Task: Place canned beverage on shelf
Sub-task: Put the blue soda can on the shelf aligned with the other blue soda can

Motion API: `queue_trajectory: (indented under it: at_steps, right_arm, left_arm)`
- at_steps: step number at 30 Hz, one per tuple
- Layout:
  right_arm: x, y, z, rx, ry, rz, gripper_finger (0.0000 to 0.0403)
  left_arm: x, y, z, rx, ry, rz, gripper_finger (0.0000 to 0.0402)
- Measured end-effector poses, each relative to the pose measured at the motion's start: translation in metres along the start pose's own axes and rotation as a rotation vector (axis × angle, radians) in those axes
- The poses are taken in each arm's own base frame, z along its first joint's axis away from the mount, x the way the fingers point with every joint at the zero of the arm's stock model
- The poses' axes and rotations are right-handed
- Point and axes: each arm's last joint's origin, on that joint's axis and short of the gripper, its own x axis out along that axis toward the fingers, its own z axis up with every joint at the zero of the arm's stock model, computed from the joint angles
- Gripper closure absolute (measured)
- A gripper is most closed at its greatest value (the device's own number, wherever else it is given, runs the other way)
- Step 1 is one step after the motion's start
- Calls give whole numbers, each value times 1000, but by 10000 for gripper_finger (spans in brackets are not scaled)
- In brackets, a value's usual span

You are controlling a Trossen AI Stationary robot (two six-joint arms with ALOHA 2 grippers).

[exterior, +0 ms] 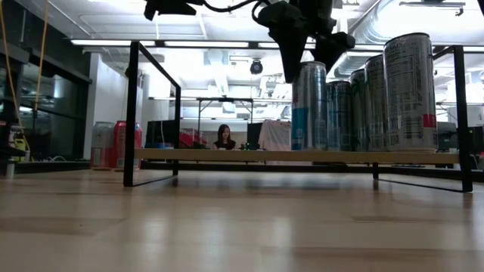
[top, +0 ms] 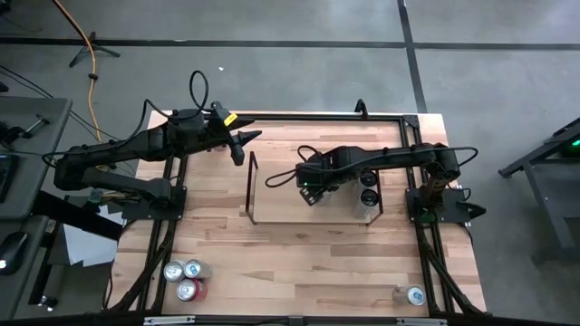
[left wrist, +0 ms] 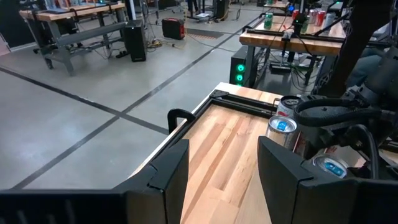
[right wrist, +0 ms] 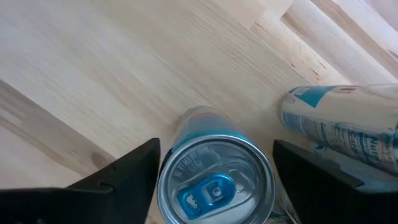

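While three loose cans (top: 186, 276) cluster at the table's (top: 299, 263) near-left corner in the high view, two silver and one red, the left arm waits over the far-left edge, its left gripper (top: 243, 145) pointing inward with nothing between its parted fingers (left wrist: 165, 177); the left wrist view shows bare wood in the gap. Next across comes the shelf (top: 252, 186), a low black rod rack with upright end frames and a pale board. The right gripper (top: 313, 192) hangs above the shelf near its middle. From the right wrist view its fingers (right wrist: 127, 171) stand spread to either side of a blue-tabbed can (right wrist: 214, 180) that sits upright on the board, with a visible gap on each side, so the can is not clamped. The low view shows that can (exterior: 308, 106) standing on the shelf directly under the gripper, first in a row of tall silver cans (exterior: 378, 102) running to the shelf's right end. One more can (top: 414, 295) stands alone at the table's near-right corner
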Motion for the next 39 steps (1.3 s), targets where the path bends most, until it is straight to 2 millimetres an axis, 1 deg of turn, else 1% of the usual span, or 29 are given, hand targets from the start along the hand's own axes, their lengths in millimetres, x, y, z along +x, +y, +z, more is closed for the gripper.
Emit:
queue_trajectory:
  at_steps: [3, 5, 8, 12, 15, 17, 19, 22, 24, 27, 30, 33, 36, 39]
  right_arm:
    - [0, 0, 0, -38, 3, 0, 64]
    - [-3, -1, 2, -109, 13, 16, 49]
    - [-15, -1, 9, -212, -14, 48, 37]
    - [-40, -2, 21, -402, -109, 83, 35]
    - [-56, -4, 26, -524, -158, 103, 35]
    - [-66, -4, 28, -616, -184, 129, 34]
    - [-74, -3, 28, -751, -193, 185, 34]
    - [-84, -2, 28, -948, -225, 224, 34]
    - [-90, -2, 27, -995, -249, 241, 34]
    - [-98, -1, 27, -975, -272, 259, 34]
    - [-101, -3, 26, -996, -274, 246, 34]
    - [-96, -10, 21, -1081, -187, 195, 34]
    - [-85, -19, 16, -1107, -52, 152, 34]
    - [-72, -21, 15, -1099, 26, 218, 34]
  left_arm:
    - [0, 0, 0, 0, 0, 0, 254]
    - [0, 0, 0, 0, 0, 0, 254]
    - [0, 0, 0, 1, 0, 0, 254]
    - [0, 0, 0, 0, 0, 0, 254]
    - [0, 0, 0, 1, 0, 0, 254]
    - [0, 0, 0, 0, 0, 0, 254]
    - [0, 0, 0, 1, 0, 0, 254]
    - [0, 0, 0, 0, 0, 0, 254]
    - [0, 0, 0, 0, 0, 0, 254]
    - [0, 0, 0, 0, 1, 0, 254]
    - [0, 0, 0, 1, 0, 0, 254]
    - [0, 0, 0, 0, 0, 0, 254]
    - [0, 0, 0, 0, 0, 0, 254]
    - [0, 0, 0, 1, 0, 13, 254]
